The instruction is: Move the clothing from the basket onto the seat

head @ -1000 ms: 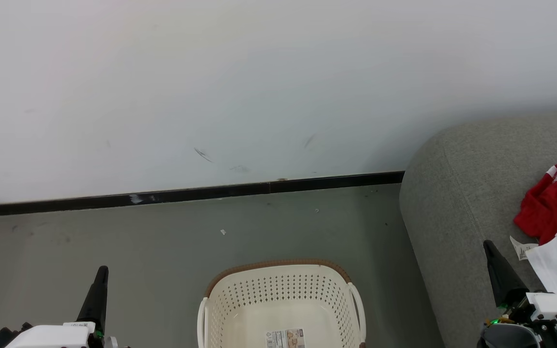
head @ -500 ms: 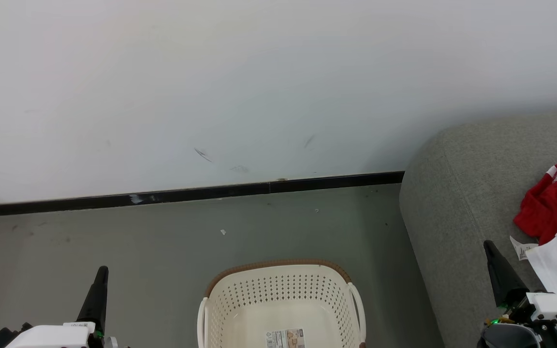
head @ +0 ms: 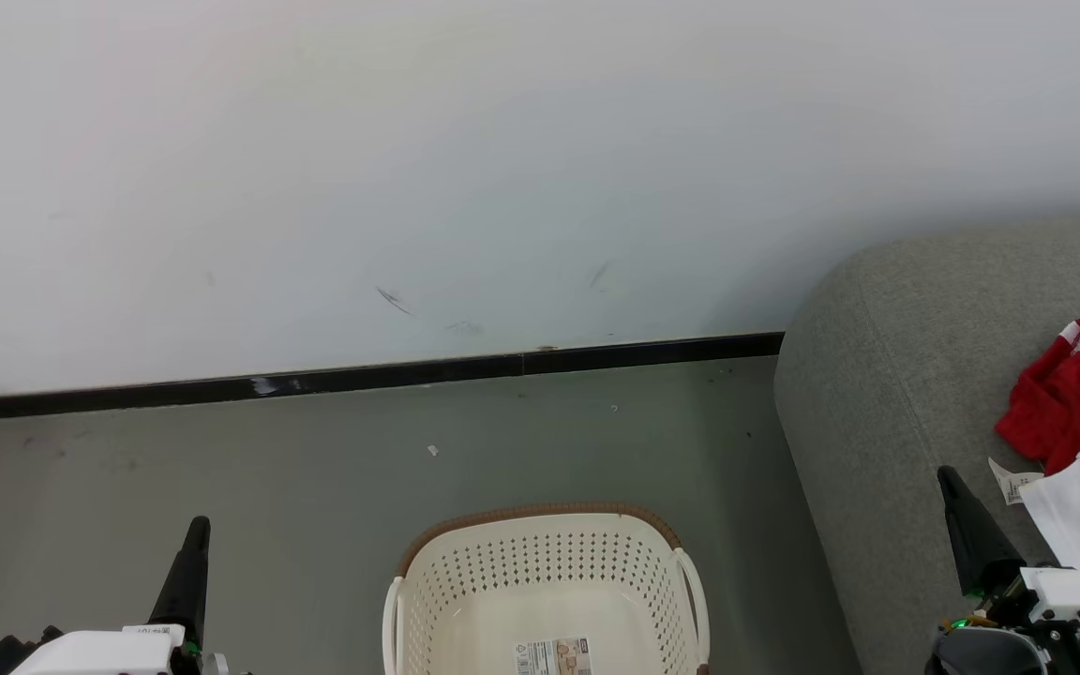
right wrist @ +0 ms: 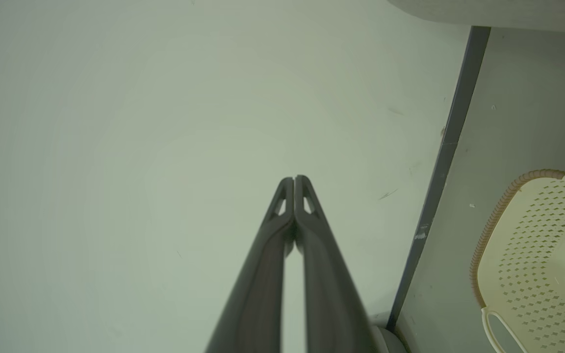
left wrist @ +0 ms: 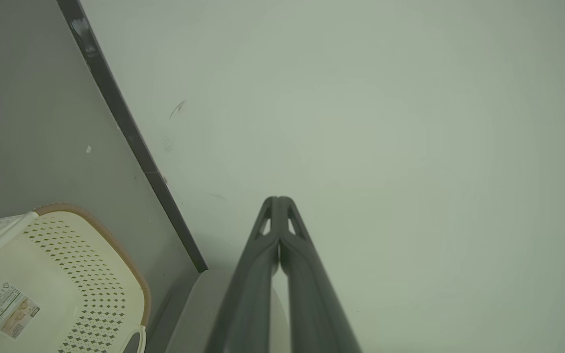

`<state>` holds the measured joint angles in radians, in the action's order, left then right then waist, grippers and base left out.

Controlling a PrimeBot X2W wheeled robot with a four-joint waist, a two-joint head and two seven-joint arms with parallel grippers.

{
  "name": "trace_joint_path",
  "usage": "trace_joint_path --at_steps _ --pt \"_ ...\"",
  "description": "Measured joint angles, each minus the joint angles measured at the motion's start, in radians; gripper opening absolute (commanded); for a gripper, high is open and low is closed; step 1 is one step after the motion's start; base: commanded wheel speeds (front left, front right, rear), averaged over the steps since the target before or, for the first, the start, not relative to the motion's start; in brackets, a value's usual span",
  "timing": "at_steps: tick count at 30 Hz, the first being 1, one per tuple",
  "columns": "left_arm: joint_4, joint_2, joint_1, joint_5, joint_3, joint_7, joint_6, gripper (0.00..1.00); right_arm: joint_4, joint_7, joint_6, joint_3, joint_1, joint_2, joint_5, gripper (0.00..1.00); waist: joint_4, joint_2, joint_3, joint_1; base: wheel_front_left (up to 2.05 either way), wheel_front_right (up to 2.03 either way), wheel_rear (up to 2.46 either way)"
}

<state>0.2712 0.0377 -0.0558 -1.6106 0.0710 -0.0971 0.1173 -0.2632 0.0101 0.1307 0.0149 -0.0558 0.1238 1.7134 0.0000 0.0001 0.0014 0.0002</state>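
Head view: the clothing (head: 1079, 403) lies on the seat (head: 906, 375) at the right edge, a red bundle with a white, red-striped panel below it and a care label (head: 1009, 480) at its left. The basket (head: 549, 581) stands on the floor (head: 315, 469) just left of the seat, with a printed sticker (head: 554, 656) on its bottom. The left gripper (head: 191, 562) is at lower left over the floor. The right gripper (head: 962, 525) is at lower right over the seat, near the clothing but apart from it.

Wrist views: each adds what the head view leaves unclear, namely both fingers pressed together at the tips with nothing between them. Both point at the wall (left wrist: 361, 122) above the black skirting (left wrist: 130, 132).

Count: one basket, one seat, two grippers, one care label. Whether the clothing is one garment or two cannot be told.

Against the earlier frames: no change in any position.
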Motion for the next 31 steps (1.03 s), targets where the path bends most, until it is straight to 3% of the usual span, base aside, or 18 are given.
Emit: trace_joint_path --at_steps 31 --pt "0.001 0.0 0.0 0.0 0.0 -0.003 0.001 0.0 0.0 0.0 0.0 0.002 0.0 -0.002 0.0 0.0 0.0 0.0 0.0 0.0 0.0 0.0 0.0"
